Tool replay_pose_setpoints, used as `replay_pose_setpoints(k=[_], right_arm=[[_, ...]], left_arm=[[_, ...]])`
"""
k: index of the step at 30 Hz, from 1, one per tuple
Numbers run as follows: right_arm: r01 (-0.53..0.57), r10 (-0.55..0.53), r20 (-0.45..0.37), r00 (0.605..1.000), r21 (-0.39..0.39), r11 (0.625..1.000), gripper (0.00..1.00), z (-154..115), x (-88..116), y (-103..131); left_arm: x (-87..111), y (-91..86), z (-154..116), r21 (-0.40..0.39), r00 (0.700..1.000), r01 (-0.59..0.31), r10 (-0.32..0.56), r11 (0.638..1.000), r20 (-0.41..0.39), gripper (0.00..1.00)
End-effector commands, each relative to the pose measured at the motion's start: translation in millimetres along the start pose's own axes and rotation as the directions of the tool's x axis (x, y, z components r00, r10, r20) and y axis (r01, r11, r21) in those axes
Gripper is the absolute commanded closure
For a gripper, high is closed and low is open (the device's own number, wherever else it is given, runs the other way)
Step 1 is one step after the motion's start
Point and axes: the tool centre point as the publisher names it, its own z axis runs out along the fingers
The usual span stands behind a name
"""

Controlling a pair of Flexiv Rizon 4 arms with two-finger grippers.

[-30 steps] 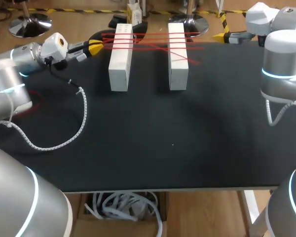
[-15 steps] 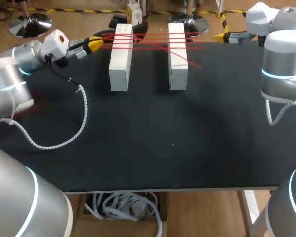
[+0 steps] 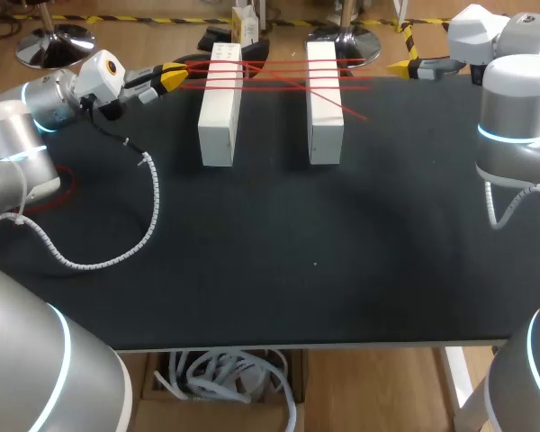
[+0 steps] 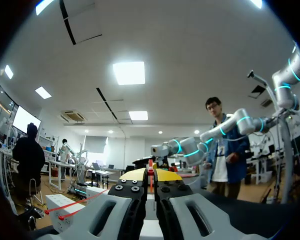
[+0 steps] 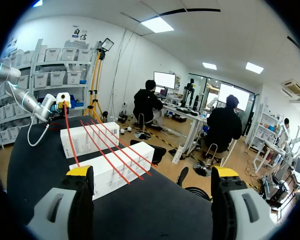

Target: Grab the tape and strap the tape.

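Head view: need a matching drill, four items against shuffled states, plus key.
Column one:
1. left gripper
2. right gripper
3. tape
4. left white block

Column two:
A. open, holding nothing
B. red, stretched in several strands
C. shut on the tape
D. oblong, lying beneath the strands

Pairs: 1-C, 2-A, 3-B, 4-D.

Arms point(image 3: 13, 153) prob. silver, cyan rings point(image 3: 515, 137), spiral cable point(image 3: 151, 202), yellow-tipped left gripper point(image 3: 175, 77).
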Motion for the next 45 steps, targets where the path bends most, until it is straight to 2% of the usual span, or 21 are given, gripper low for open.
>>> replay_pose_setpoints(k=[1, 5, 9, 15, 16, 23, 33, 45], right_arm=[[0.0, 0.0, -0.001, 1.0, 0.002, 1.0, 0.0, -0.3, -0.2, 0.4], [0.0, 0.0, -0.001, 1.0, 0.002, 1.0, 0.0, -0.3, -0.2, 0.4], [0.0, 0.0, -0.001, 1.0, 0.002, 1.0, 0.0, -0.3, -0.2, 0.4], [0.0, 0.0, -0.001, 1.0, 0.002, 1.0, 0.0, -0.3, -0.2, 0.4], [0.0, 0.0, -0.001, 1.0, 0.002, 1.0, 0.0, -0.3, -0.2, 0.4], [0.0, 0.0, -0.001, 1.0, 0.002, 1.0, 0.0, -0.3, -0.2, 0.4], [0.0, 0.0, -0.001, 1.0, 0.002, 1.0, 0.0, -0.3, -0.2, 0.4], [0.0, 0.0, -0.001, 1.0, 0.002, 1.0, 0.0, -0.3, -0.2, 0.4]], left_arm=[[0.1, -0.3, 0.1, -0.001, 1.0, 0.001, -0.001, 1.0, 0.0, 1.0], [1.2, -0.1, 2.1, 0.006, 1.0, 0.012, -0.012, 1.0, -0.009, 1.0], [5.5, -2.9, 14.3, 0.103, 0.999, 0.041, -0.038, 0.994, -0.036, 1.0], [9.9, -13.7, 34.1, 0.171, 0.999, 0.045, -0.04, 0.984, -0.034, 1.0], [10.7, -15.4, 37.2, 0.154, 0.999, 0.048, -0.043, 0.987, -0.031, 1.0], [15.6, -33.5, 53.9, 0.19, 0.999, 0.052, -0.051, 0.98, -0.011, 1.0], [20.6, -64.4, 67.1, 0.162, 0.999, 0.032, -0.031, 0.986, -0.012, 1.0], [31.6, -86.9, 84.4, 0.152, 1.0, 0.026, -0.026, 0.988, -0.006, 1.0]])
